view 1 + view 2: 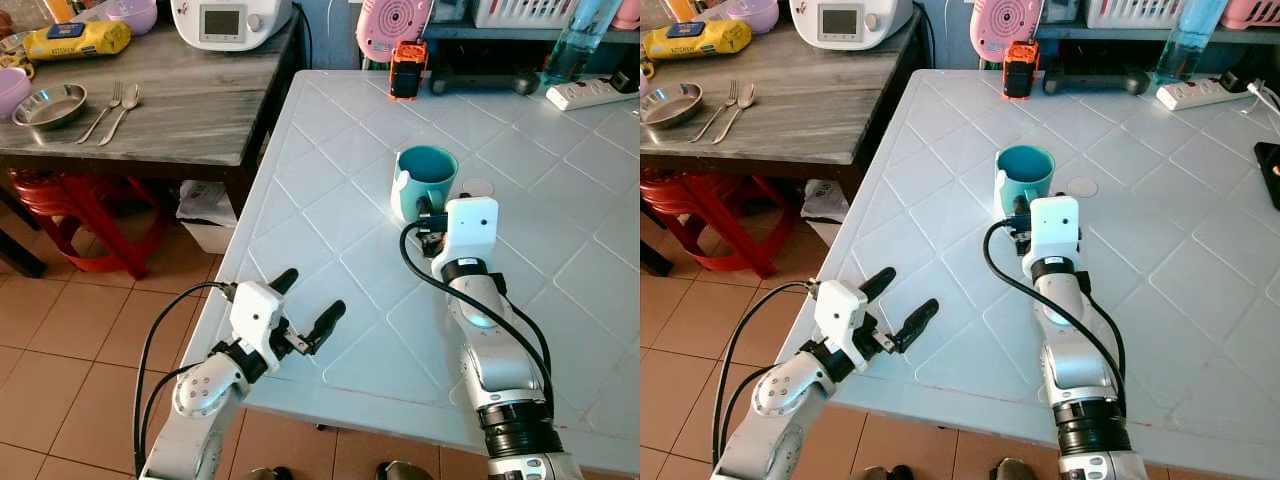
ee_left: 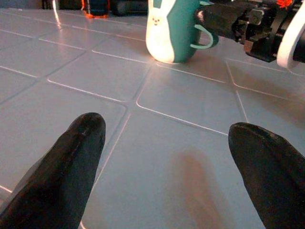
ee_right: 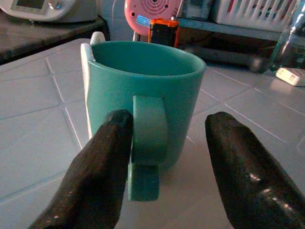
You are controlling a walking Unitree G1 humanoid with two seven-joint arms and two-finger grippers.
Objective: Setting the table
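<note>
White quilted-pattern table (image 1: 330, 240) carries the work; a dark wooden table (image 1: 190, 100) stands off its left edge, over the tiled floor.

Wooden table: white appliance (image 1: 228, 22) at the far edge, yellow packet (image 1: 78, 40) beside it, metal bowl (image 1: 50, 105) near the front edge with fork (image 1: 102, 110) and spoon (image 1: 124, 108) just beside it. Red stool (image 1: 70, 215) underneath.

White table far edge: pink fan (image 1: 392, 25), orange-black device (image 1: 406, 70), power strip (image 1: 590, 93).

Teal mug (image 1: 425, 180) stands upright around mid-table, handle facing the robot.

Right gripper (image 3: 162, 143) is at the mug, fingers spread wide with the handle between them; one finger (image 3: 112, 138) looks to be against the handle, the other is clear of it. Not closed on anything.

Left gripper (image 1: 305, 305) hovers over the near left edge of the white table, fingers wide apart, holding nothing, well apart from the mug.
</note>
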